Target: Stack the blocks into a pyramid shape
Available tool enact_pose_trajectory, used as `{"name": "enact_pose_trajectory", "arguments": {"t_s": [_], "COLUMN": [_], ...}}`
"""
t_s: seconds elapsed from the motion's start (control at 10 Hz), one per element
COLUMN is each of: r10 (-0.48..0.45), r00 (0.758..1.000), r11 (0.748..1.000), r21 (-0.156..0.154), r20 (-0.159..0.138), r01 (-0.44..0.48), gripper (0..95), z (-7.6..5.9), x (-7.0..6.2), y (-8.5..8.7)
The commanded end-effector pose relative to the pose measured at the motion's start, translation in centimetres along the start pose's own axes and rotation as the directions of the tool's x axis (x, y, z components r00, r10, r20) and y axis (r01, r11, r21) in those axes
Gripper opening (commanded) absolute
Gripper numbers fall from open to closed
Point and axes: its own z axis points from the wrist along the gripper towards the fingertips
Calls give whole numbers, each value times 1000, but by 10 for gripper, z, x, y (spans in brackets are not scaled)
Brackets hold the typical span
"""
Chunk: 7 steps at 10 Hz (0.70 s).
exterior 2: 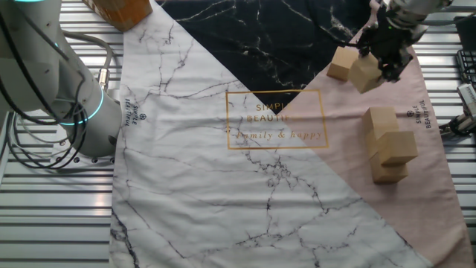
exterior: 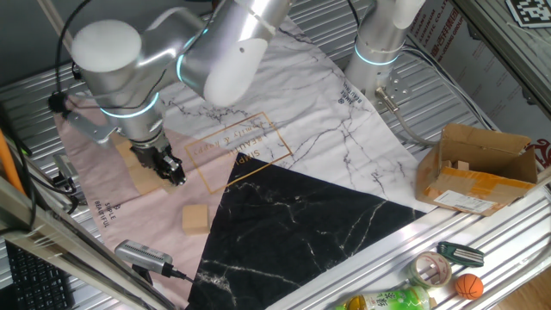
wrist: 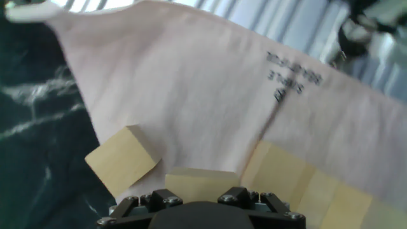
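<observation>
Presently, on the table:

- Arm [exterior: 172, 52] – silver with teal light rings; it reaches down over the pink corner of the cloth.
- Gripper [exterior 2: 381, 61] – black, two fingers, pointing down at the pink part. The fingers are clamped on the held block, one on each side.
- Held block [exterior 2: 366, 74] – a tan wooden cube, tilted in the other fixed view. In the hand view [wrist: 200, 184] it sits between the fingers at the bottom edge. It does not touch the cloth.
- Lone block [exterior 2: 342, 63] – the same wood, resting on the pink part near the black edge, just beside the held block. It shows on the left in the hand view [wrist: 121, 160] and stands apart from the gripper in one fixed view [exterior: 196, 218].
- Pile [exterior 2: 388, 145] – the other blocks, pressed together on the pink part with at least one lying on top of others. The exact count cannot be told. In one fixed view the gripper [exterior: 170, 168] partly covers it.
- Cloth [exterior 2: 223, 186] – marbled in white, black and pink sections, with a gold-framed text panel in the middle.
- Box [exterior: 473, 168] – brown cardboard with open flaps, off the cloth and well apart from the blocks.
- Tape roll [exterior: 430, 269], orange ball [exterior: 467, 286] and bottle [exterior: 383, 301] – close together at the table's edge.
</observation>
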Motion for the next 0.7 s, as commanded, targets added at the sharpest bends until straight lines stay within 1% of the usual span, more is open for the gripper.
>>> {"name": "enact_pose_trajectory", "arguments": {"t_s": [0.1, 0.2, 0.3, 0.5, 0.6, 0.7], "r10": [-356, -473, -542, -619, -674, -710], "r00": [934, 881, 840, 785, 738, 704], "r11": [934, 881, 839, 784, 737, 702], "r21": [-18, -22, -35, -49, -51, -53], "r20": [21, 23, 29, 28, 31, 31], "r01": [356, 473, 543, 619, 674, 710], "gripper": [0, 0, 0, 0, 0, 0], "z": [0, 1, 2, 4, 5, 5], "x": [-9, -8, -8, -8, -8, -8], "y": [-4, -5, -6, -7, -7, -7]}}
